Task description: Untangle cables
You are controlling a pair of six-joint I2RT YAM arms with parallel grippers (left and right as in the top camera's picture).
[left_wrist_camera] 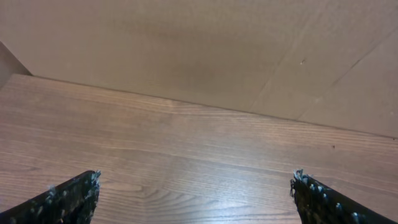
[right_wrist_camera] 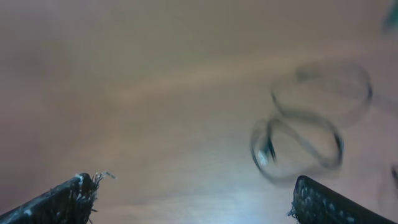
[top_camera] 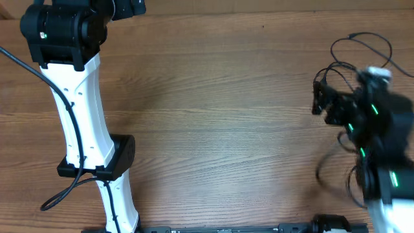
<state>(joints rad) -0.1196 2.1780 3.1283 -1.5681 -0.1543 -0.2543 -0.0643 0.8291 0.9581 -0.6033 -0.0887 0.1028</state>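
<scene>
Wood-grain table [top_camera: 213, 129], 2 black-and-white arms. Overhead: thin black cables [top_camera: 341, 66] bunched at far right, partly under right arm, well apart from left arm. Right wrist view (blurred): 2 cable loops [right_wrist_camera: 266, 152] right of right gripper [right_wrist_camera: 193, 183], jaws spread, empty. Left wrist view: left gripper [left_wrist_camera: 194, 179] spread wide, empty, above wood, tan wall [left_wrist_camera: 186, 43] behind.
</scene>
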